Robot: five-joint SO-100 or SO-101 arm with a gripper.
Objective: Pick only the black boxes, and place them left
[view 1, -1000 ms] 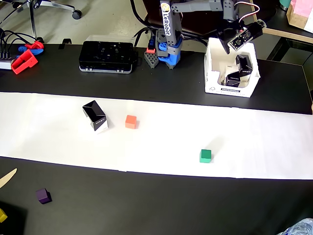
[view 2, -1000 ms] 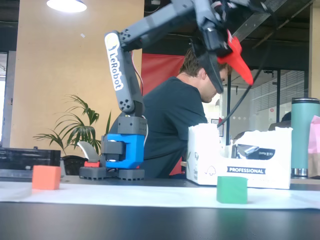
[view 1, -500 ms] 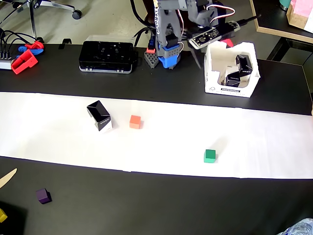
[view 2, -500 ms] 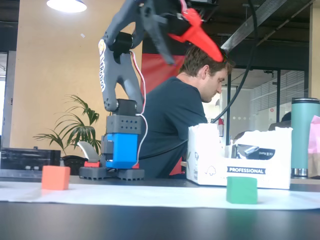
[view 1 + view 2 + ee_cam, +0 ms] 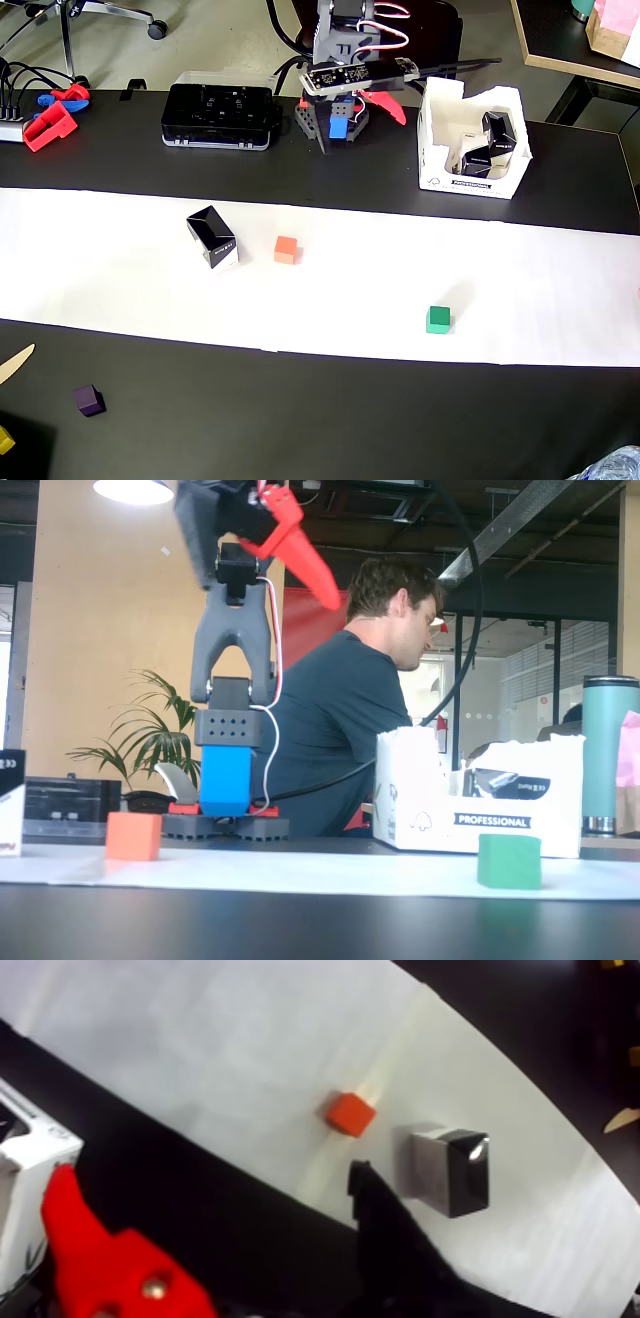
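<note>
Black boxes sit in two places: one black box (image 5: 212, 237) lies on the white paper strip (image 5: 520, 290), near the orange cube (image 5: 286, 250) on its right in the overhead view, while at least two more (image 5: 490, 145) lie inside the white carton (image 5: 440, 150) on the bare black table (image 5: 300, 410) at the upper right. On the paper strip, well apart from both, stands a green cube (image 5: 437, 319); a purple cube (image 5: 88, 400) rests on the dark table at the lower left. The claw (image 5: 210, 1231) hangs empty, its red finger and black finger spread apart above the table's dark edge, with the orange cube (image 5: 349, 1113) and the lone box (image 5: 451, 1170) beyond it in the wrist view. The overhead view shows the flat black case (image 5: 218, 115) and red plastic parts (image 5: 50, 120) along the table's far edge, plus grey floor and a chair base behind. The fixed view, low at table level, adds a seated man in a dark shirt (image 5: 345, 720), a potted plant (image 5: 150, 745), a tan wall, a ceiling lamp and a teal tumbler (image 5: 608, 750); the carton (image 5: 470, 805) there reads "PROFESSIONAL".
</note>
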